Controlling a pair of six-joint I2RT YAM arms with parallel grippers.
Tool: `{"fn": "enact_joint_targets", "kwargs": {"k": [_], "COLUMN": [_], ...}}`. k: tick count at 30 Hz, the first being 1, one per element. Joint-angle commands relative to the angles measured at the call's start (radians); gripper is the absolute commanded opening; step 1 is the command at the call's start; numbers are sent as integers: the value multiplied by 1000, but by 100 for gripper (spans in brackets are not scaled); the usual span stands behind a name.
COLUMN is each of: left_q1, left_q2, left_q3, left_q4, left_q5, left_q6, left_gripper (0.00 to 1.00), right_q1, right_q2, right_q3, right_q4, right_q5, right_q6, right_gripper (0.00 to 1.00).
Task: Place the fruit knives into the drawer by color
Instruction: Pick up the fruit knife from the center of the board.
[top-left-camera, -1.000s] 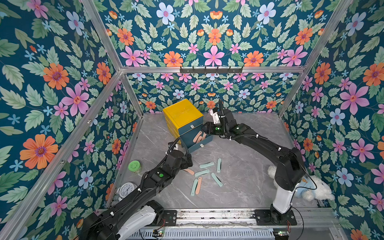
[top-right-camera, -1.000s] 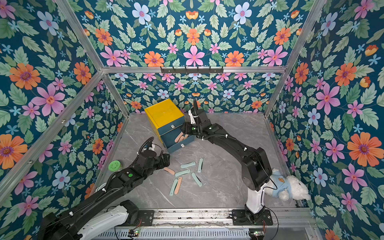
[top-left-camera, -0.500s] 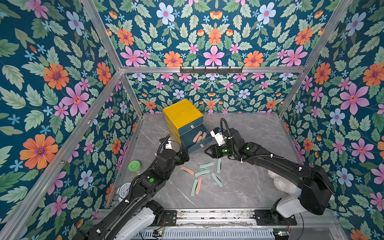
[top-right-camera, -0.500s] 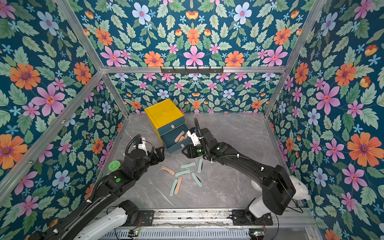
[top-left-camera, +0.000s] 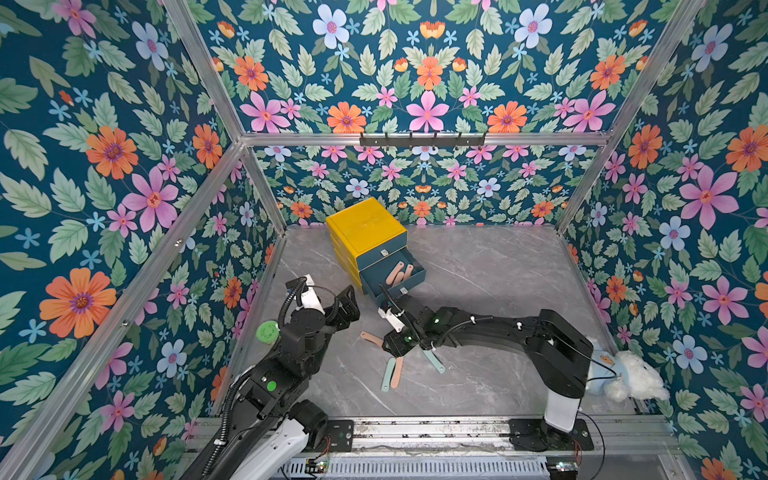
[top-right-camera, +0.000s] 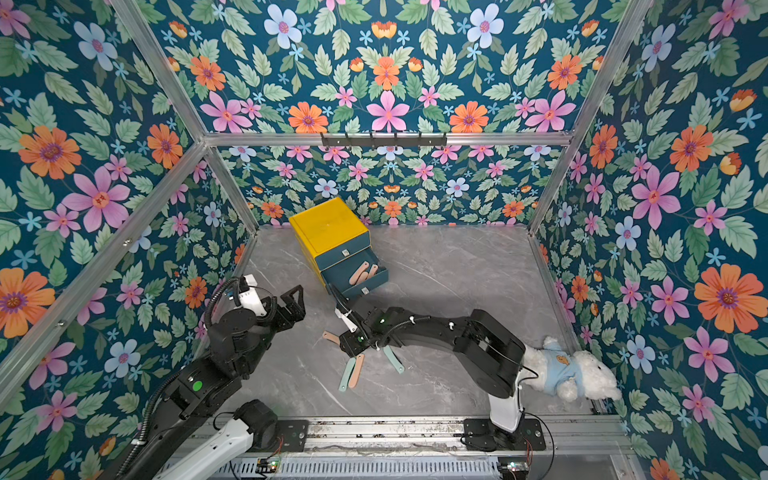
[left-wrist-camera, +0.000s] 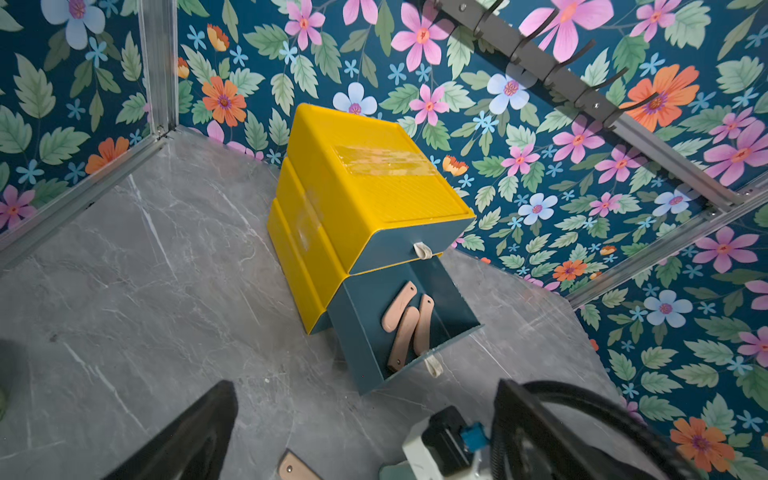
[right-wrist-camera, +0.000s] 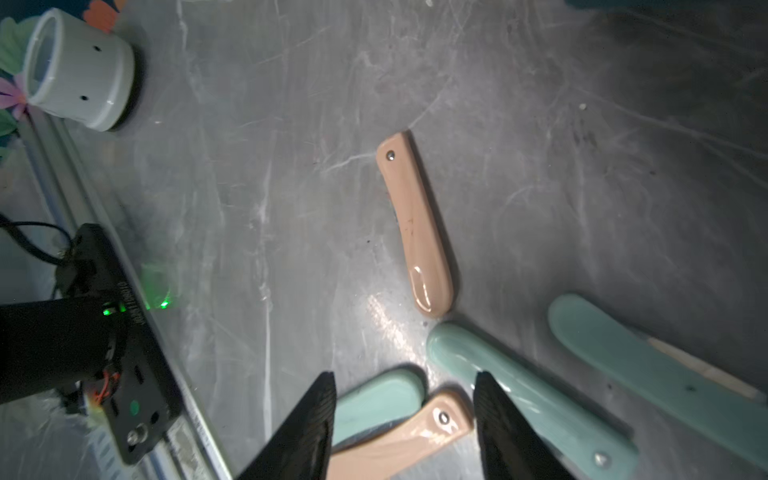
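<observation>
The cabinet (top-left-camera: 365, 232) stands at the rear of the table (top-left-camera: 498, 270). The drawer (left-wrist-camera: 361, 332) below its top one is pulled out and holds three pink knives (left-wrist-camera: 405, 328).

Seven loose knives lie on the table in front of it. The right wrist view shows two pink (right-wrist-camera: 415, 224) and three teal (right-wrist-camera: 532, 399).

The right gripper (right-wrist-camera: 405, 376) hangs low over this group with its jaws apart. The end of one pink knife (right-wrist-camera: 399, 444) lies between the fingers. Nothing is gripped.

The left gripper (top-left-camera: 344, 305) is raised near the cabinet, fully released and empty.
</observation>
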Motion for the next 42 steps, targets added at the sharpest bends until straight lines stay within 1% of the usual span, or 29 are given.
{"fn": "enact_joint_targets", "kwargs": {"k": [1, 5, 9, 13, 18, 22, 26, 28, 31, 34, 39, 42], "left_q1": [1, 1, 1, 1, 2, 1, 1, 1, 1, 2, 1, 1], "left_q2": [-32, -85, -125, -125, -125, -130, -146, -150, -145, -131, -114, -114], "left_q3": [3, 0, 0, 9, 8, 6, 1, -2, -7, -11, -11, -19], "left_q4": [-11, -15, -11, -21, -30, -41, -35, -35, -37, -35, -39, -44], "left_q5": [-31, -52, -58, -55, -60, -73, -66, -63, -59, -57, -41, -49], "left_q6": [23, 27, 37, 44, 44, 38, 33, 33, 32, 27, 25, 18], "left_gripper": [99, 99, 99, 99, 99, 99, 99, 100, 99, 99, 99, 99], "right_q1": [6, 10, 11, 16, 53, 77, 107, 111, 110, 111, 111, 111], "right_q2": [54, 116, 157, 189, 225, 256, 296, 307, 298, 292, 228, 167], "right_q3": [48, 100, 143, 175, 214, 252, 303, 315, 295, 284, 217, 163], "right_q4": [5, -21, -56, -98, -152, -207, -282, -300, -274, -254, -157, -73], "right_q5": [24, 42, 96, 140, 183, 234, 310, 308, 294, 285, 271, 230], "right_q6": [-30, -45, -59, -80, -121, -138, -176, -178, -175, -176, -173, -175], "right_gripper": [56, 56, 56, 55, 52, 47, 40, 35, 26, 20, 14, 11]}}
